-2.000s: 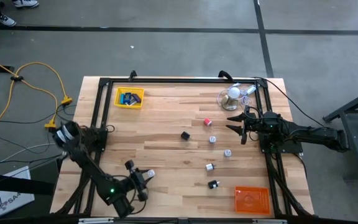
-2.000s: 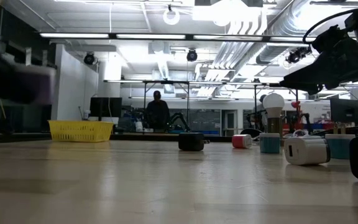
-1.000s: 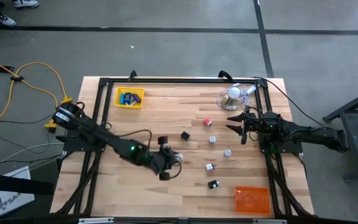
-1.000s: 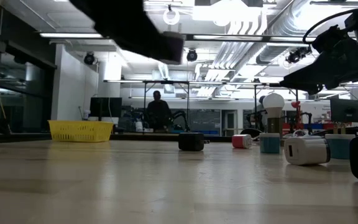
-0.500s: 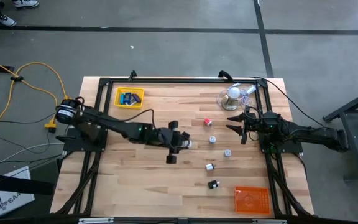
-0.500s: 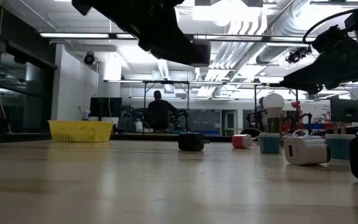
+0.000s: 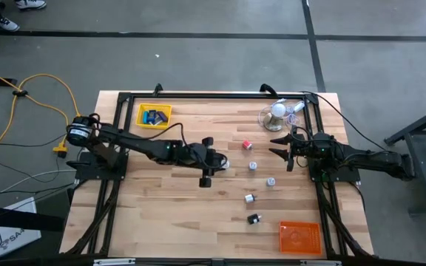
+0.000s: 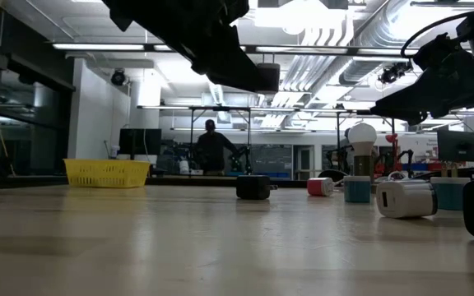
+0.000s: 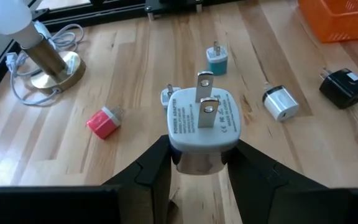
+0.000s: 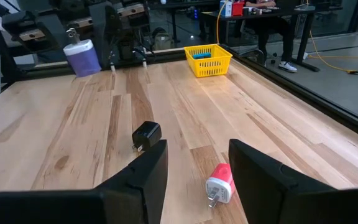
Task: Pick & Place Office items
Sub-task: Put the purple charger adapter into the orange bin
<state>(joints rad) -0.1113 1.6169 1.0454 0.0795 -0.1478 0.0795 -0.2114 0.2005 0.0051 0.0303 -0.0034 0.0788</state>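
My left gripper (image 9: 201, 158) is shut on a white plug adapter (image 9: 202, 118) and hangs over the table's middle (image 7: 217, 162). On the wood beyond it lie a red piece (image 9: 104, 121), a teal plug (image 9: 216, 59), a silver-white plug (image 9: 280, 102) and a black plug (image 9: 344, 87). My right gripper (image 7: 281, 148) waits open at the right edge, nothing between its fingers; a red plug (image 10: 219, 183) and a black one (image 10: 146, 134) lie ahead of it. My left gripper pinches the white plug adapter between its two fingers, on the body's two sides (image 9: 176, 140) at the end away from the prongs. The fingers come from the table's left, slanting down. The adapter is lifted clear, its two prongs (image 9: 205, 87) pointing away from the gripper.
A yellow tray (image 7: 154, 116) with blue pieces stands at the far left and an orange tray (image 7: 299, 237) at the near right. A white ball lamp with a clear cord (image 7: 278, 111) stands at the far right. Bare wood lies near left.
My left arm has swung from the table's near left toward its middle, going toward the far edge and about as much to the right. It has rolled slightly and kept the white adapter between its fingers, clear of the table.
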